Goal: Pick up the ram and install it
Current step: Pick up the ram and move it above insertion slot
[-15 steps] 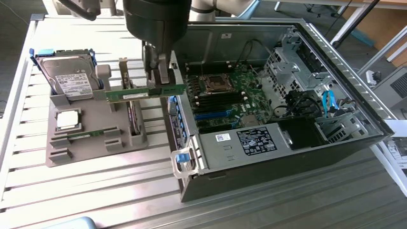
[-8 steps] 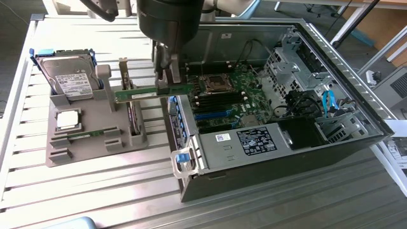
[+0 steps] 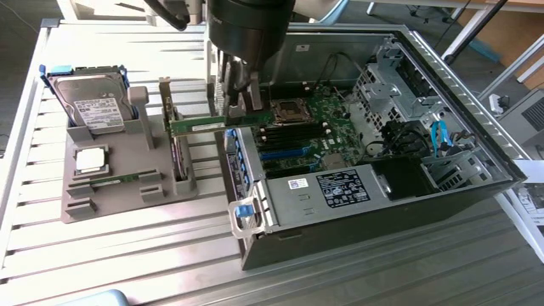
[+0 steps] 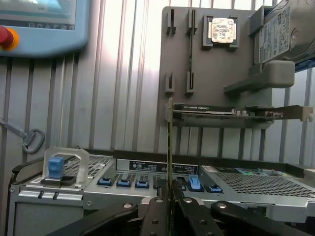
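- We see the fingers (image 4: 156,216) clenched on the ram (image 3: 204,125), 1 finger pressed to each flat face of the stick.
- In the exterior view, the ram is held level and on edge under the arm, lifted off the grey fixture (image 3: 127,191).
- 1 end of the ram points toward the fixture. The other end reaches over the near wall of the open computer case (image 3: 383,210), near the motherboard (image 3: 319,131).
- In the wrist view, the ram shows edge-on as 1 thin line running straight out from between the fingers.
- A second stick of the same kind (image 3: 114,180) lies in a slot on the fixture.
- The fixture also carries a hard drive (image 3: 93,102), a square processor chip (image 3: 91,160) and an expansion card (image 3: 174,156) standing on edge.
- The fixture and the case rest side by side on the slatted metal bench (image 3: 127,255), the case toward the exterior view's right.
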Action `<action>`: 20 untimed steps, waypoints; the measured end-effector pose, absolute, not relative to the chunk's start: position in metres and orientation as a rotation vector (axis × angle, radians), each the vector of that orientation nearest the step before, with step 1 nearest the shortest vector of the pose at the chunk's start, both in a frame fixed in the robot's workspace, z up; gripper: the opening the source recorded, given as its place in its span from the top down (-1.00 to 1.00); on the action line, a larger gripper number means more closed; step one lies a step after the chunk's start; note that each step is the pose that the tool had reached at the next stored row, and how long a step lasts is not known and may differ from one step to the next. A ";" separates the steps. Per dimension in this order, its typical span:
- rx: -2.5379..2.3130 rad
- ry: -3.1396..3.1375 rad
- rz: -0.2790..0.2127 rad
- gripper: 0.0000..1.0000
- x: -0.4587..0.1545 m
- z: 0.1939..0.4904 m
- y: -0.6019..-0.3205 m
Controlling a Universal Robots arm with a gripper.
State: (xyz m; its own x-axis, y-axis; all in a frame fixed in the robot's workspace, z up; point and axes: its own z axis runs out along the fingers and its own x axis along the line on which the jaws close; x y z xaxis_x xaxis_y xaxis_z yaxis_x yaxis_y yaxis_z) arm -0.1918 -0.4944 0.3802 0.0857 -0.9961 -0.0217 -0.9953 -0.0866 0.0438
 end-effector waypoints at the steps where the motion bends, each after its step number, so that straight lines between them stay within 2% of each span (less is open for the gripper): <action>1: 2.303 -2.109 -0.071 0.73 -0.190 0.380 -0.494; 20: 2.335 -2.066 -0.077 0.73 -0.147 0.379 -0.494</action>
